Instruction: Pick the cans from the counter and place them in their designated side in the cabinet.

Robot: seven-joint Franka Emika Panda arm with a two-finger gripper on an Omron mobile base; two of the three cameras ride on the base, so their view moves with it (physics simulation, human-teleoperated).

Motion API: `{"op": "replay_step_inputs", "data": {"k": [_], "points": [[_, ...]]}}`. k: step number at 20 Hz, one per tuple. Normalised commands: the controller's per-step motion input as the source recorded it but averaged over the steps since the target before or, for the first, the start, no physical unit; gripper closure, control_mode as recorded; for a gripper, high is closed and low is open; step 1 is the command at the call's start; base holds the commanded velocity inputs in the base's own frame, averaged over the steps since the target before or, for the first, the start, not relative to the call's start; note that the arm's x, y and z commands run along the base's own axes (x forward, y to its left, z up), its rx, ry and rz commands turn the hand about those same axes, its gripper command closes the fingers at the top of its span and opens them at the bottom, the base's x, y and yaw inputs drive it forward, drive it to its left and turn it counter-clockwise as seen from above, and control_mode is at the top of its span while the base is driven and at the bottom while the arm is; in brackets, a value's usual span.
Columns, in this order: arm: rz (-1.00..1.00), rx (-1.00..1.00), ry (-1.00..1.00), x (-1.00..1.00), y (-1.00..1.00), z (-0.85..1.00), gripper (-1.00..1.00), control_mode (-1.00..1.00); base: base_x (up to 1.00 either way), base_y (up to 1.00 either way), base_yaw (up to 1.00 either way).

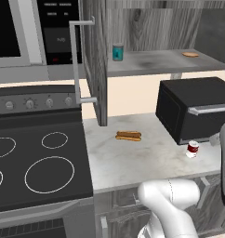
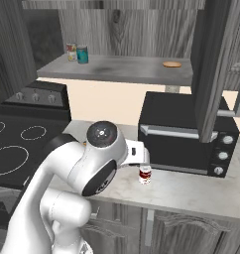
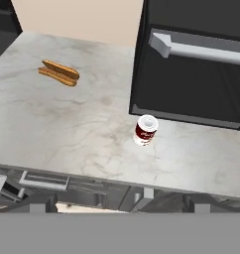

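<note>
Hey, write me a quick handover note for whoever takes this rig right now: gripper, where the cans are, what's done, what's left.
Gripper: open, holding nothing, above the counter.
Red can: upright on the counter, just in front of the black oven, apart from the hot dog.
Teal can: already on the cabinet shelf, left end; from the right base view another can stands beside it.
Done: teal can is shelved.
Left: pick up the red can and place it on its side of the cabinet.
</note>
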Motion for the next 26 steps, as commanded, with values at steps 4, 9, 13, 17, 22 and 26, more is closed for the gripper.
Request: {"op": "replay_step_inputs", "data": {"k": [4, 9, 13, 17, 22, 26], "points": [[0.0, 0.0, 0.0, 0.1, 0.0, -0.08, -1.0, -1.0, 0.0, 0.0, 0.0], [0.0, 0.0, 0.0, 0.0, -0.08, -0.11, -1.0, -1.0, 0.0, 0.0, 0.0], [0.0, 0.02, 0.01, 0.08, -0.04, -0.08, -1.0, -1.0, 0.0, 0.0, 0.0], [0.0, 0.02, 0.0, 0.09, 0.0, -0.07, -1.0, -1.0, 0.0, 0.0, 0.0], [0.0, 0.0, 0.0, 0.11, 0.0, -0.05, -1.0, -1.0, 0.0, 0.0, 0.0], [0.0, 0.0, 0.0, 0.06, 0.0, -0.07, -1.0, -1.0, 0.0, 0.0, 0.0]]}}
